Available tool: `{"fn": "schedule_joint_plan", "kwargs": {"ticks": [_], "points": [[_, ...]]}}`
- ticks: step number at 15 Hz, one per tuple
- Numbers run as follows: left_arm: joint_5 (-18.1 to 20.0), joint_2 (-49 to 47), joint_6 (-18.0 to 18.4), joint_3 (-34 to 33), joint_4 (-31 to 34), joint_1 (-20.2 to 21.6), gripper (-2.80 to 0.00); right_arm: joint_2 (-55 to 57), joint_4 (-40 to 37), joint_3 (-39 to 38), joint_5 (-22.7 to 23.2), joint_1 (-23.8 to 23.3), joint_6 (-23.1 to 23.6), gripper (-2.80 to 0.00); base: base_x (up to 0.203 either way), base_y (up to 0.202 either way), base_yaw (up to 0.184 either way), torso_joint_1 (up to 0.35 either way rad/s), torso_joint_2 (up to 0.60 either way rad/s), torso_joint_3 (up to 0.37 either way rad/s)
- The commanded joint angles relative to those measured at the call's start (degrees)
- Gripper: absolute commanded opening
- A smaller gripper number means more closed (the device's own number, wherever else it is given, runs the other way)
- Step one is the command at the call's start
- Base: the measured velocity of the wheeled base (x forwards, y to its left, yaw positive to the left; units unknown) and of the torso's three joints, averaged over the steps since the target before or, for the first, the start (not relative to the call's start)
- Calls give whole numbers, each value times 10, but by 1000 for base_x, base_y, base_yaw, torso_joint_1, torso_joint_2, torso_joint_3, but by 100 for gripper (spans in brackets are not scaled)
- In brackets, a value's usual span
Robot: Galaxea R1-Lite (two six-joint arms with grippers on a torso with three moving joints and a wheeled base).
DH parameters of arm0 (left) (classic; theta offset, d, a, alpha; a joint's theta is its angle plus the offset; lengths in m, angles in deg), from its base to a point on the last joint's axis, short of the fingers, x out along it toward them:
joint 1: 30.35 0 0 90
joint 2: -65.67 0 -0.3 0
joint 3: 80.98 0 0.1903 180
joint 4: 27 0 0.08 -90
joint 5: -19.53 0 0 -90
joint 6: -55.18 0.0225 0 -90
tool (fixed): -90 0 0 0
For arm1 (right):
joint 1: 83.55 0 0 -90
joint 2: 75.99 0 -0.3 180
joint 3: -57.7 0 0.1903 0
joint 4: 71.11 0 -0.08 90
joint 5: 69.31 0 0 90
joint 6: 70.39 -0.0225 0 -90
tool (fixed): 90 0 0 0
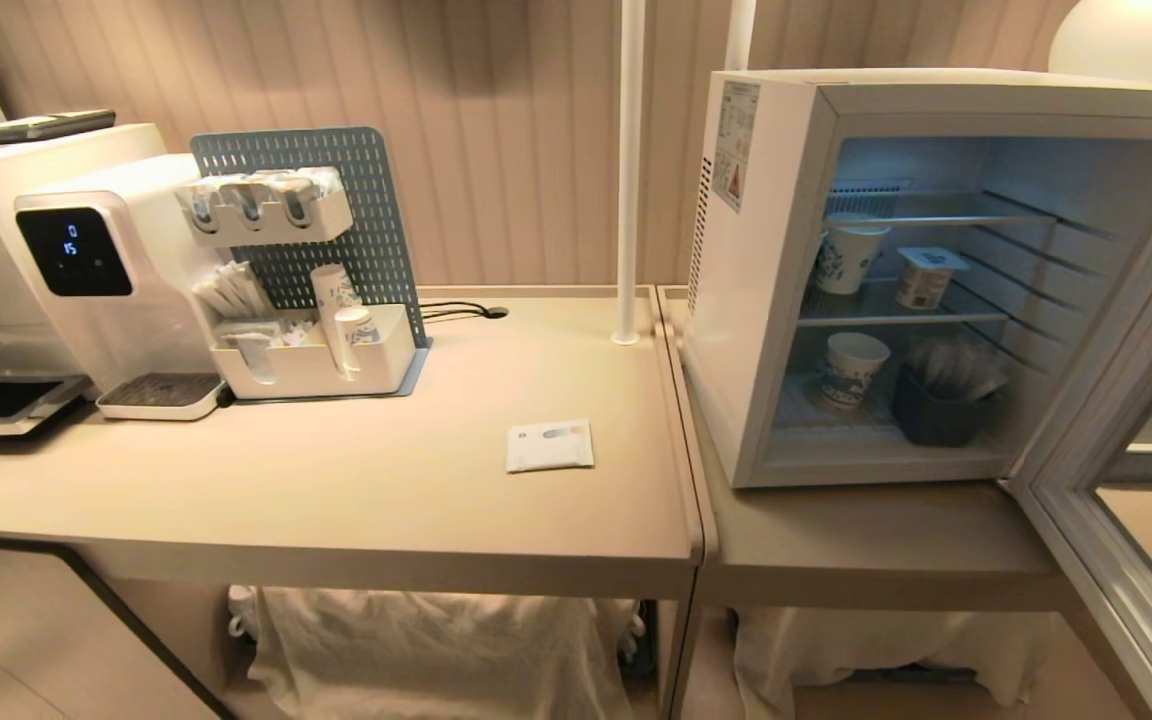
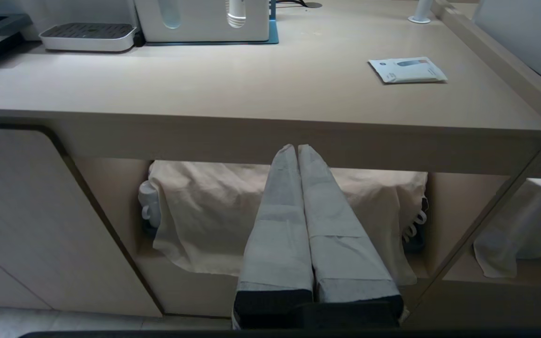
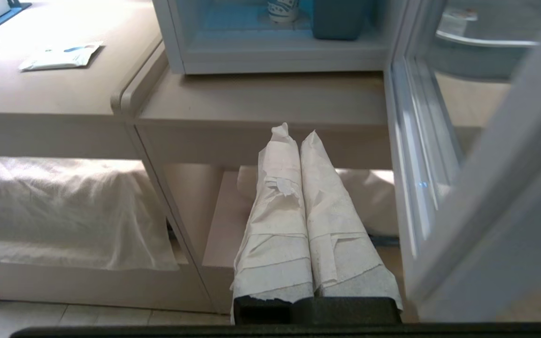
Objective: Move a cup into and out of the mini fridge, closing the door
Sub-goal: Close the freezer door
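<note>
The mini fridge [image 1: 766,300] stands on the right tabletop [image 1: 866,530], its door [image 1: 1126,520] swung wide open toward the near right. Inside, one cup [image 1: 848,258] sits on the middle shelf and another [image 1: 853,368] below (beside a dark bin [image 1: 941,415]). The left gripper [image 2: 297,148] and right gripper [image 3: 294,134] hang low before the tabletops, both pressed closed, empty.

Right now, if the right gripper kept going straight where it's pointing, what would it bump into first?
Probably the front edge of the lower counter under the mini fridge. The shut right gripper aims at it, though depth is hard to judge.
</note>
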Motion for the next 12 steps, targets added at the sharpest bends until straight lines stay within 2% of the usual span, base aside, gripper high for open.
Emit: {"fn": "schedule_joint_plan", "kwargs": {"ticks": [1, 10, 12], "points": [[0, -1, 0, -1, -1, 0, -280, 0, 0, 1, 0, 0, 0, -280, -194, 0, -1, 12, 2, 2], [0, -1, -1, -1, -1, 0, -280, 0, 0, 1, 0, 0, 0, -280, -193, 0, -1, 3, 1, 5], [0, -1, 0, -1, -1, 0, -280, 0, -1, 1, 0, -1, 0, -280, -123, -2, -2, 2, -6, 3]]}}
